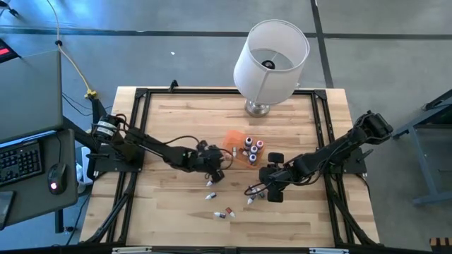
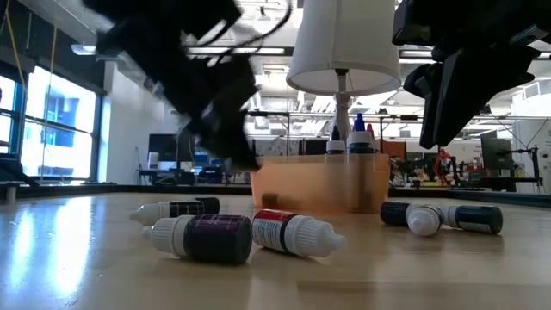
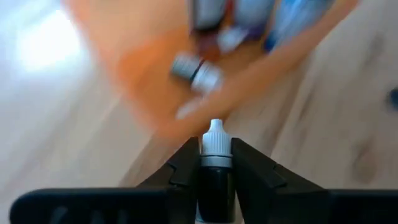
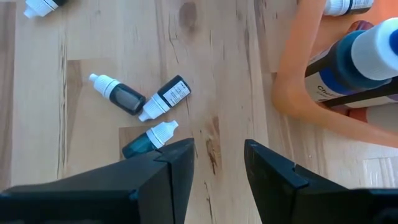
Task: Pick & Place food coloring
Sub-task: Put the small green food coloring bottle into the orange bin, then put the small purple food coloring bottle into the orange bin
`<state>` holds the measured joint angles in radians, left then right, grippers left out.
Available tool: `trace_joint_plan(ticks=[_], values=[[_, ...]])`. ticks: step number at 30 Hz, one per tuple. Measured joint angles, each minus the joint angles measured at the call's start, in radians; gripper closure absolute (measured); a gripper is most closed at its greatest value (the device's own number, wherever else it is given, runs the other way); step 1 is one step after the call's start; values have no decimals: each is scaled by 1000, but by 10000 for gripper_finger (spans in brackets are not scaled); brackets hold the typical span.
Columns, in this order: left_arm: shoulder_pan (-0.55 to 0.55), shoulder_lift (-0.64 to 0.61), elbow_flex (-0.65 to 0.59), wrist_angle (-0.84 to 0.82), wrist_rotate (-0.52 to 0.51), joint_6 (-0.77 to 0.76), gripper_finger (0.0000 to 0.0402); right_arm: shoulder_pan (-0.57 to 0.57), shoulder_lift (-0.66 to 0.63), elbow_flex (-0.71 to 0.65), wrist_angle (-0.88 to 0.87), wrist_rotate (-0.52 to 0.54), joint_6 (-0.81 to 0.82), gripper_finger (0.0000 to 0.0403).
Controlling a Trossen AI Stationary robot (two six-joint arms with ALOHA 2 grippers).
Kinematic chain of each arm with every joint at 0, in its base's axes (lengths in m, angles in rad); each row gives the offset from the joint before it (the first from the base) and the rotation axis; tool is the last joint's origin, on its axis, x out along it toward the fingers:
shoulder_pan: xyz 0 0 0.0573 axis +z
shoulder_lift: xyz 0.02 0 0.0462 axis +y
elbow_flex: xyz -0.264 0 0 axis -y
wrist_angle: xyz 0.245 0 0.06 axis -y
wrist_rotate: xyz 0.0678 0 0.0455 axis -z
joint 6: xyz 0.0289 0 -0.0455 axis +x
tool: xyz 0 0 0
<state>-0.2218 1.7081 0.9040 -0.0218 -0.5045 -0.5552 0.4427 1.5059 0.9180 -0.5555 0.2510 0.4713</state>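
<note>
left gripper [image 3: 216,171] | clamps bottle [image 3: 216,163] | beside orange box [image 3: 143,81]

A lab or workshop: a wooden table [image 1: 176,219] in a black frame on a grey concrete floor [image 1: 395,56], a keyboard [image 1: 20,161] alongside, monitors [image 2: 164,151] and workbenches behind.

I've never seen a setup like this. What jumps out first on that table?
Probably the big white lamp at the table's far edge, towering over everything. In front of it sits a small orange box with bottles standing in it, and more tiny bottles lie scattered on the wood nearby. The left tool pinches one bottle beside that box.
</note>
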Motion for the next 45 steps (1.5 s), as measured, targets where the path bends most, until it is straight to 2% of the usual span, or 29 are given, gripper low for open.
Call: trace_joint_plan(ticks=[6, 10, 13, 17, 21, 28, 33, 36, 40, 45], values=[[10, -2, 177, -60, -60, 216, 323, 0, 0, 0, 0, 28, 0, 269], [67, 20, 245, -49, 27, 263, 322, 0, 0, 0, 1, 29, 29, 269], [119, 43, 250, -59, 118, 263, 322, 0, 0, 0, 0, 24, 77, 269], [174, 95, 254, -57, 231, 263, 321, 1, 0, 0, 1, -7, 46, 269], [207, 135, 253, -60, 243, 274, 321, 1, 0, 0, 3, -23, 2, 269], [245, 159, 254, -60, 312, 297, 320, 1, 0, 0, 19, -68, 46, 269], [248, 159, 256, -55, 314, 326, 320, 1, 0, 0, 41, -103, 74, 269], [248, 159, 256, -58, 313, 341, 306, 8, 0, 0, 61, -132, 107, 269], [248, 159, 256, -63, 312, 349, 263, 33, 0, 0, 62, -157, 146, 269], [248, 159, 256, -50, 291, 349, 212, 72, 3, 0, 68, -89, 152, 269]])
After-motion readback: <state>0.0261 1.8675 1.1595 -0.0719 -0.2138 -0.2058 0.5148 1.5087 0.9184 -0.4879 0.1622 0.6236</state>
